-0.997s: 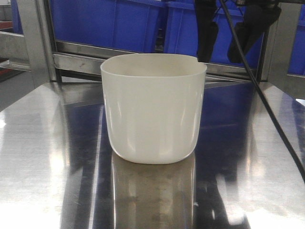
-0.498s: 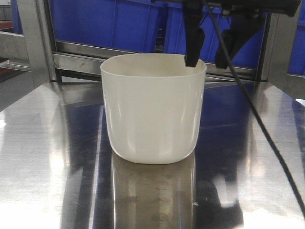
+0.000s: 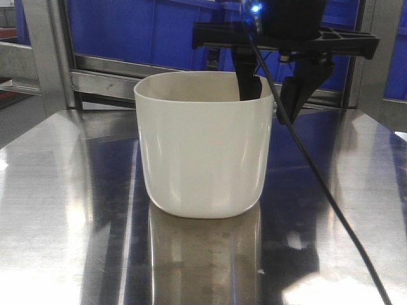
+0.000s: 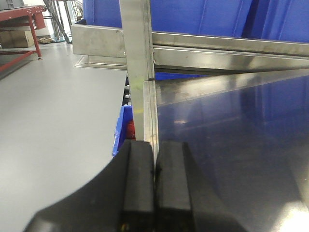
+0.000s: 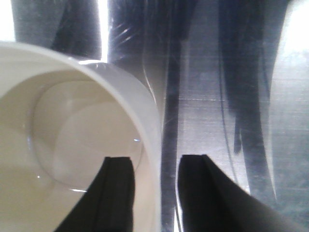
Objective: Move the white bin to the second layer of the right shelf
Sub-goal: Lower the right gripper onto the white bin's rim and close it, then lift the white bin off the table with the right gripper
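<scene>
The white bin [image 3: 203,146] stands upright on the mirror-like steel tabletop [image 3: 57,210], near the middle. My right gripper [image 3: 267,105] reaches down from above at the bin's right rim and is open. One finger is inside the bin and the other is outside, so the right wall sits between them. In the right wrist view the bin [image 5: 63,135] fills the left side, and the right gripper [image 5: 155,158] straddles its rim without pressing on it. My left gripper [image 4: 155,169] is shut and empty, at the table's left edge. The right shelf second layer is out of view.
Blue crates [image 3: 152,32] sit in a steel rack behind the table, with a frame post [image 3: 44,51] at the back left. A black cable [image 3: 318,184] hangs from the right arm across the table. Beyond the table edge [image 4: 150,111] lies grey floor [image 4: 53,116].
The right gripper came down and leftward from above the bin's back right. It now straddles the bin's right wall. The bin has not moved.
</scene>
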`<action>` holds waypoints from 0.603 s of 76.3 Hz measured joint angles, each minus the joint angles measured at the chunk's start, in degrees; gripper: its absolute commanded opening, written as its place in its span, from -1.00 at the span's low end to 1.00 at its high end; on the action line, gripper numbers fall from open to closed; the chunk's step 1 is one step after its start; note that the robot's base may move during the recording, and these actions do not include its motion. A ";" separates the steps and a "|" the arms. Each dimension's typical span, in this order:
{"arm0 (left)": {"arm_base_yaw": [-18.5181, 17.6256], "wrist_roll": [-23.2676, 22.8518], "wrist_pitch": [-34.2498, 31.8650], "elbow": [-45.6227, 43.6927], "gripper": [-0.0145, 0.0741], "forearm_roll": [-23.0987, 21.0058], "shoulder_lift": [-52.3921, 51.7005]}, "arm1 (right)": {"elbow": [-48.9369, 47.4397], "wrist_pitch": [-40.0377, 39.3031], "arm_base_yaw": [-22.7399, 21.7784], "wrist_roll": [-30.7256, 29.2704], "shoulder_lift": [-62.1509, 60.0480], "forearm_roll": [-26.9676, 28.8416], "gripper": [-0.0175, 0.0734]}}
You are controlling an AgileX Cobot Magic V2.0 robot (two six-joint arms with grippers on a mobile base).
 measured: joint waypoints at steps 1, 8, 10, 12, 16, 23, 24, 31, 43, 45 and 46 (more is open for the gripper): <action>0.00 0.00 0.00 0.00 -0.48 0.00 0.00 | 0.00 0.00 0.00 0.00 0.15 0.00 -0.08; 0.00 0.00 0.00 0.00 -0.48 0.00 0.00 | 0.00 0.00 0.00 0.00 0.38 0.11 -0.25; 0.00 0.00 0.00 0.00 -0.48 0.00 0.00 | 0.00 0.11 0.00 0.00 0.38 0.24 -0.29; 0.00 0.00 0.00 0.00 -0.48 0.00 0.00 | 0.00 0.11 0.00 0.00 0.38 0.24 -0.33; 0.00 0.00 0.00 0.00 -0.48 0.00 0.00 | 0.00 0.48 0.00 0.00 0.38 0.24 -0.37; 0.00 0.00 0.00 0.00 -0.48 0.00 0.00 | 0.00 1.09 0.00 0.00 0.38 0.33 -0.37; 0.00 0.00 0.00 0.00 -0.48 0.00 0.00 | 0.00 1.31 -0.13 0.00 0.38 0.33 -0.37; 0.00 0.00 0.00 0.00 -0.48 0.00 0.00 | 0.00 1.43 -0.62 -1.49 0.38 0.47 -0.37; 0.00 0.00 0.00 0.00 -0.48 0.00 0.00 | 1.05 0.05 -2.86 -9.54 -2.06 0.47 -0.37; 0.00 0.00 0.00 0.00 -0.48 0.00 0.00 | 1.44 -0.46 -3.31 -10.77 -2.96 0.49 -0.37; 0.00 0.00 0.00 0.00 -0.48 0.00 0.00 | 1.74 -0.83 -3.63 -11.56 -3.20 0.60 -0.37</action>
